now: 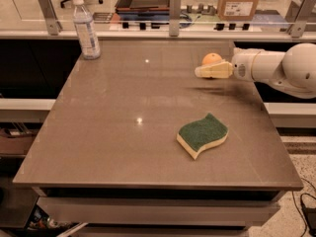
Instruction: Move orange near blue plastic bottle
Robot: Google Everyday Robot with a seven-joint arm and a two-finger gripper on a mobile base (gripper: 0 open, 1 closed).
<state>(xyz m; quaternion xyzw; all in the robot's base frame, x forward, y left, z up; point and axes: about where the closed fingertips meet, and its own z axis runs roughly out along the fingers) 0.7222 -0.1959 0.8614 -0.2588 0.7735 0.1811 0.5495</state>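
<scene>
Brown table [113, 152], glass rail and benches behind.
- Bottle [87, 31]: upright, far-left corner of the table.
- Orange [212, 58]: far-right part of the table, well apart from the bottle, right against the gripper, its lower part hidden behind it.
- Gripper [205, 71]: reaches in from the right and points left; grip on the orange cannot be told.
- Sponge [203, 133]: green-topped, flat, near-right area.
</scene>
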